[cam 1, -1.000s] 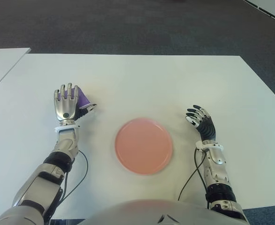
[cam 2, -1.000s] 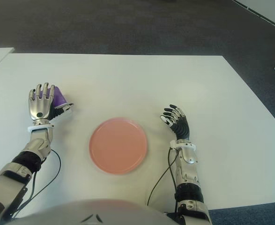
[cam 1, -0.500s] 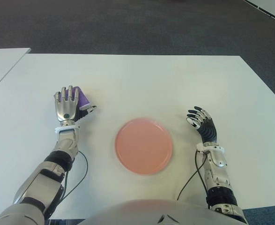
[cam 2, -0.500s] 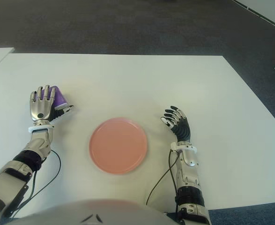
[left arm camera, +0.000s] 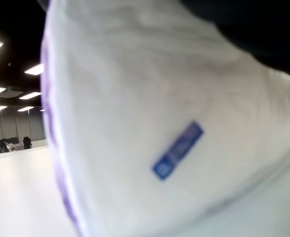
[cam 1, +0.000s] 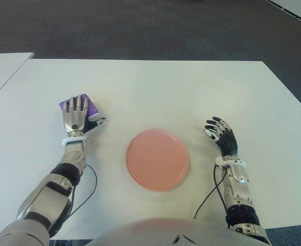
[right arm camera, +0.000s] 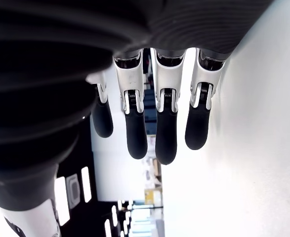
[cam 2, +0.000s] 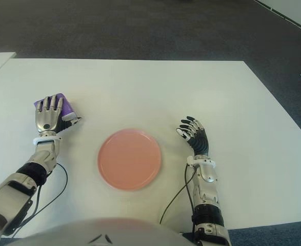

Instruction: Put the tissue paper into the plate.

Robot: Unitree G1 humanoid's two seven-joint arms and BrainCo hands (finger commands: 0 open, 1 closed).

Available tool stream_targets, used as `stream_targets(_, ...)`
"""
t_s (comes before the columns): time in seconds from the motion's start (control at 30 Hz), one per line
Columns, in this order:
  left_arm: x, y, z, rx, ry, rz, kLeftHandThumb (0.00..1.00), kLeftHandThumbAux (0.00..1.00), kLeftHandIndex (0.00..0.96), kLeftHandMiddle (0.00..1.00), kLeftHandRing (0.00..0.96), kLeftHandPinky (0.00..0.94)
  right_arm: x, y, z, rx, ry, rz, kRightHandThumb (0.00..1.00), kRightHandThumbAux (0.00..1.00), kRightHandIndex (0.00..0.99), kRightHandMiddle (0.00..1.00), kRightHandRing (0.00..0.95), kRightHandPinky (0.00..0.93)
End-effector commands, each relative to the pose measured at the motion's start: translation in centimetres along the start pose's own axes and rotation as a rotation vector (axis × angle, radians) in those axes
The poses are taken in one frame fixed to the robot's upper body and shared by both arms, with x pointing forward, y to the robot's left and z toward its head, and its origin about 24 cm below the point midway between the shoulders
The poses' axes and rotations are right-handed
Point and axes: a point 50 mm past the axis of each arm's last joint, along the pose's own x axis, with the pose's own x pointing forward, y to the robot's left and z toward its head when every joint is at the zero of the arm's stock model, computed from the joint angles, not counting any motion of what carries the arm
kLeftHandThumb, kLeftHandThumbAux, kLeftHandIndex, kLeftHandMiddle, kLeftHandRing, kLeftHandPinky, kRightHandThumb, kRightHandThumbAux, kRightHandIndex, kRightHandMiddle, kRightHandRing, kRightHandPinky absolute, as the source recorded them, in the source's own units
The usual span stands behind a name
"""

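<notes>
The white table (cam 1: 155, 87) filled most of the eye views, with grey carpet beyond its far edge. Near the middle of it, toward the robot, lay the pink plate (cam 1: 157, 160) with nothing in it. Well to the left of the plate was the tissue packet (cam 1: 91, 106), a small purple pack on the table, its white face with a blue label crowding the left wrist view. The left hand (cam 1: 76, 116) was laid over it, fingers extended flat across its top and the thumb out toward the plate side — covering the pack rather than gripping it, as far as the views showed. The right hand (cam 1: 221, 136) showed just to the right of the plate, fingers loosely spread and holding nothing. By the look of things the task stood at its first step, the grasp, with nothing yet carried. The next move would seem to call for the left fingers and thumb to close round the pack's sides, then a lift and a sweep rightward over the plate — a soft pack may slide or squash under a flat palm.
</notes>
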Motion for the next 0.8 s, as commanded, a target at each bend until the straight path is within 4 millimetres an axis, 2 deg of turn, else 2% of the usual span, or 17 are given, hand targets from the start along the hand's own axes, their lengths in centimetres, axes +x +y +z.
stream_targets(0.03, -1.4, -2.2, 0.3, -0.036, -0.006, -0.148, 0.405, 0.334, 0.279, 0.362, 0.368, 0.421, -2.8, -0.7, -4.0, 0.027, 0.227, -0.052, 0.302, 0.769, 0.228, 0.353, 0.364, 0.363)
stream_targets(0.07, -1.3, -2.3, 0.2, -0.059, 0.010, -0.192, 0.425, 0.351, 0.307, 0.397, 0.406, 0.462, -2.9, -0.8, -4.0, 0.024, 0.222, -0.054, 0.301, 0.769, 0.228, 0.353, 0.364, 0.363)
stream_targets(0.1, -1.3, -2.4, 0.2, -0.074, 0.020, -0.219, 0.529, 0.472, 0.353, 0.487, 0.497, 0.557, -2.9, -0.8, -3.9, 0.023, 0.219, -0.055, 0.293, 0.768, 0.225, 0.355, 0.364, 0.364)
stream_targets(0.13, -1.2, -2.5, 0.3, -0.100, 0.038, -0.253, 0.596, 0.550, 0.383, 0.544, 0.555, 0.619, -2.9, -0.8, -3.9, 0.022, 0.214, -0.055, 0.288, 0.768, 0.223, 0.356, 0.365, 0.365)
stream_targets(0.23, -1.2, -2.8, 0.4, -0.170, 0.087, -0.323, 0.682, 0.643, 0.420, 0.632, 0.640, 0.699, -2.9, -0.9, -3.7, 0.014, 0.203, -0.053, 0.272, 0.759, 0.222, 0.355, 0.364, 0.365)
stream_targets(0.3, -1.2, -2.9, 0.5, -0.195, 0.104, -0.343, 0.704, 0.666, 0.429, 0.658, 0.665, 0.722, -2.9, -0.9, -3.7, 0.011, 0.199, -0.053, 0.265, 0.755, 0.221, 0.355, 0.364, 0.368)
stream_targets(0.43, -1.4, -3.1, 0.9, -0.250, 0.174, -0.379, 0.825, 0.656, 0.437, 0.575, 0.702, 0.771, -2.8, -1.0, -3.5, 0.013, 0.185, -0.057, 0.260, 0.750, 0.221, 0.357, 0.369, 0.378)
stream_targets(0.8, -2.2, -3.6, 1.6, -0.344, 0.283, -0.397, 0.857, 0.658, 0.429, 0.523, 0.768, 0.810, -2.6, -1.2, -3.3, 0.014, 0.179, -0.055, 0.268, 0.727, 0.204, 0.347, 0.372, 0.389)
